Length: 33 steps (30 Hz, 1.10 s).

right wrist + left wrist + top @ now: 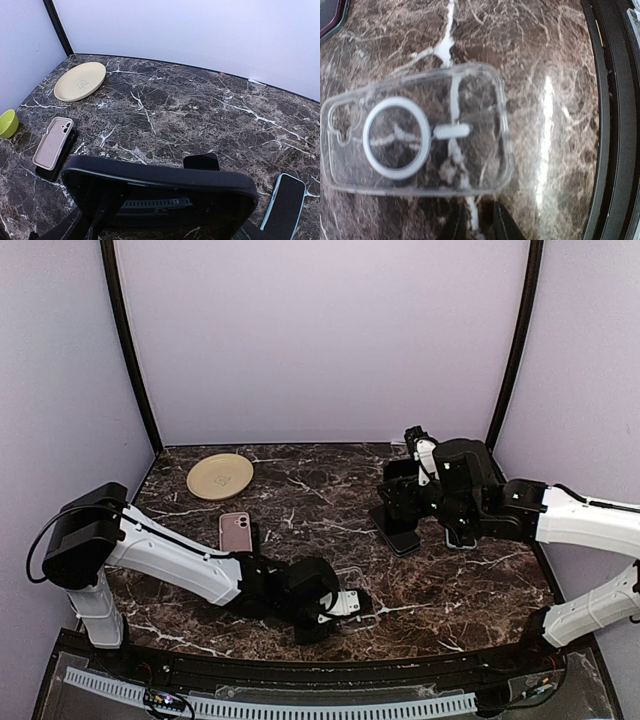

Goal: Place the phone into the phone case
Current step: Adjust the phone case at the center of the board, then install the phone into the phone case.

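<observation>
The clear phone case (420, 135) lies flat on the desk (330, 490) near the front edge, right by the left pincer (479, 220), and I cannot tell if that pincer grips it, while the right pincer (402, 518) is clamped on a wide black slab (160, 182), with a pink phone (235, 532), a plate (220, 476) and a green bowl (6, 122) lying off to the side.

You see tabletop (470, 580): dark brown marble look, white veins, polished, glare streaks. Phone case (470, 100): clear smooth plastic, glossy, opaque white ring inside. Plate (220, 476): cream, smooth, low sheen. Black phone (160, 185): smooth, slight sheen along edge. Pink case (52, 142): matt, soft-looking.
</observation>
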Motion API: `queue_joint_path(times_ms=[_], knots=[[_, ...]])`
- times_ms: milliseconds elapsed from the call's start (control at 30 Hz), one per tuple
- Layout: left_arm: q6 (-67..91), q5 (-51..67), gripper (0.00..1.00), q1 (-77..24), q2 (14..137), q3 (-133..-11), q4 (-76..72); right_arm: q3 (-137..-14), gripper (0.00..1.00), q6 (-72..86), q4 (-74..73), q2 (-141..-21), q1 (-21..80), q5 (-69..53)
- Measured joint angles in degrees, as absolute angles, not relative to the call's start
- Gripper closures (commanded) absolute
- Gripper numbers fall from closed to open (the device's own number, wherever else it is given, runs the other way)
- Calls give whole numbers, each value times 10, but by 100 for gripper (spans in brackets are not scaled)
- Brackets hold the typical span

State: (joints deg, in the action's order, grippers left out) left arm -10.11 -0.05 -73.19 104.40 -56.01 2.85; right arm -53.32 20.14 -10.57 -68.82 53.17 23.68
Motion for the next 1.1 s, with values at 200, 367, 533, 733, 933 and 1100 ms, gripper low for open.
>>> queue_joint_path(times_ms=[200, 367, 533, 733, 933, 1100], knots=[[-117, 22, 79, -732, 1108, -633, 9, -524, 75, 201, -107, -683, 532, 241], [-127, 25, 79, -732, 1120, -646, 1, -521, 75, 200, -108, -674, 532, 243], [-128, 24, 79, -732, 1116, -644, 1, -521, 77, 204, -115, -671, 532, 241], [-111, 41, 78, -705, 1051, -596, -16, -521, 80, 217, -136, -672, 532, 215], [-68, 54, 74, -620, 966, -557, -28, -521, 80, 233, -148, -698, 540, 177], [-26, 44, 68, -570, 905, -538, -19, -521, 81, 228, -151, -743, 566, 133]])
